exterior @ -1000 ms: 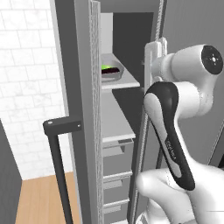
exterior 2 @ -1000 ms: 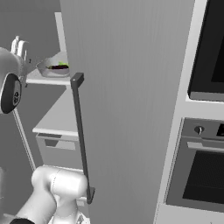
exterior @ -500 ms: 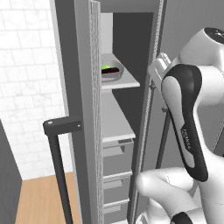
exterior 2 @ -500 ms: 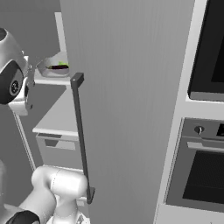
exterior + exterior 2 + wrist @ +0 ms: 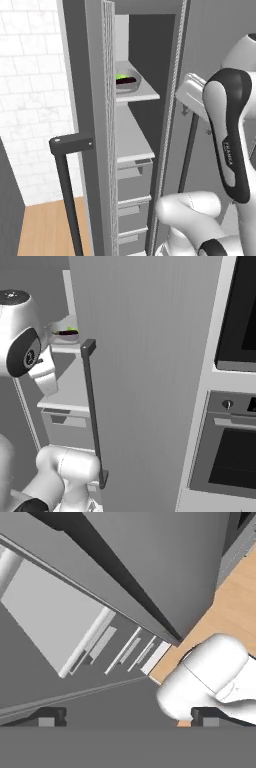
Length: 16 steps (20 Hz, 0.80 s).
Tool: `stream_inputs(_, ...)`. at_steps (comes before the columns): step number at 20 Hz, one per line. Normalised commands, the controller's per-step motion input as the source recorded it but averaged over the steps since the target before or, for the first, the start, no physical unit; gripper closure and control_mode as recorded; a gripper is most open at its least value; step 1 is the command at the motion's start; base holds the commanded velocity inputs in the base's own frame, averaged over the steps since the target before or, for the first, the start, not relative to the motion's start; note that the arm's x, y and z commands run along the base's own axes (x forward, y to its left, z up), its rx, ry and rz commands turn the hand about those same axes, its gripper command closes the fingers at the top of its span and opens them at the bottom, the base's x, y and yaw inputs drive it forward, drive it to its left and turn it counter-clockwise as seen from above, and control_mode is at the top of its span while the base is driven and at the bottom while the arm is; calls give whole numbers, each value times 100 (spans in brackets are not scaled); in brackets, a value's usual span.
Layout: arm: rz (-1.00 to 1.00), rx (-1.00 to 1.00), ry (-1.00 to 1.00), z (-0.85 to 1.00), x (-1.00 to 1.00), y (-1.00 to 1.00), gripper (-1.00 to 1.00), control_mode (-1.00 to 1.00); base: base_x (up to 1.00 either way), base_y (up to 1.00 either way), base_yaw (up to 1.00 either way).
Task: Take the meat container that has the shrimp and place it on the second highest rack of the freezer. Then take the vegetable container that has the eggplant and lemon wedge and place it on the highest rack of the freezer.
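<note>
The end effector (image 5: pixel 128 717) is released, jaws spread wide and carrying nothing; from the hand view it points down along the freezer (image 5: pixel 140 165) front toward the drawers and the wood floor (image 5: pixel 230 607). Up and inward from it, the vegetable container (image 5: pixel 126 83) sits on the highest rack (image 5: pixel 142 94), with a dark eggplant (image 5: pixel 127 80) and a yellow-green lemon wedge (image 5: pixel 121 77) showing over its rim. From the right base view the same bowl (image 5: pixel 64 332) lies just behind the end effector's wrist. The shelf below it looks bare from here; I cannot make out the meat container or the shrimp on it.

Judging by this, the placing looks done and the arm is clear of the shelves. The risk now is the arm's elbow or wrist brushing the open freezer door (image 5: pixel 150 381) or its handle (image 5: pixel 93 411), both close beside the arm, which could swing the door. A jolt to the rack could also slide the bowl.
</note>
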Motion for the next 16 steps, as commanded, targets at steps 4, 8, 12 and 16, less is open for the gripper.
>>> stream_inputs(4, 12, -13, -7, -22, -31, -20, -100, 100, -24, -6, 0)
stream_inputs(8, 0, 0, 0, 0, 0, 0, -100, 100, -96, -60, 0)
stream_inputs(12, 0, 0, 0, 0, 0, 0, -100, 100, -22, -98, 2)
stream_inputs(16, 0, 0, 0, 0, 0, 0, -100, 100, 17, -100, 19)
